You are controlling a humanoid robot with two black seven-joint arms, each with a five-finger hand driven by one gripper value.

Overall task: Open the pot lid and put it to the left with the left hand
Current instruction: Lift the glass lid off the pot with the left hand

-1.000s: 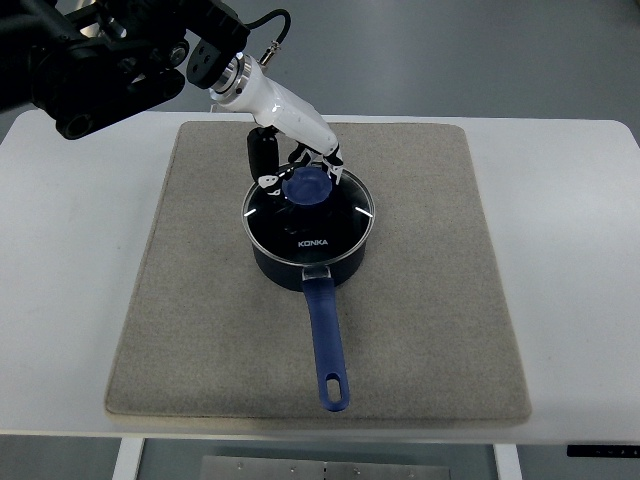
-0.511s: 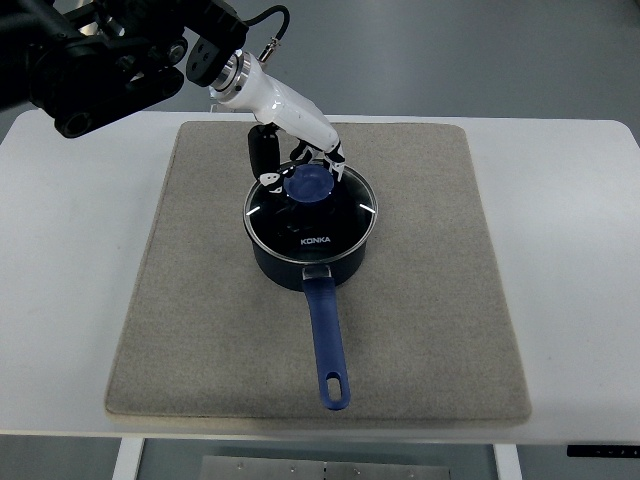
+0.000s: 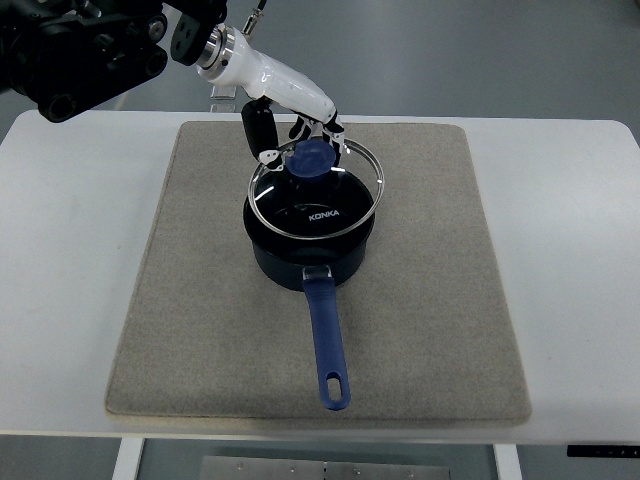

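Left hand (image 3: 300,150) clamped round the blue knob (image 3: 309,159); glass lid (image 3: 316,190) raised clear of the dark pot (image 3: 308,255), tilted, hovering above the rim; bare mat (image 3: 190,280) waiting leftward for set-down.

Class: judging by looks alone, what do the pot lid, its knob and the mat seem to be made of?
Lid: clear glass with a shiny metal rim; the pot shows through it. Knob: smooth blue, probably plastic. Mat: grey-beige, matte and fuzzy, likely felt or woven fabric.
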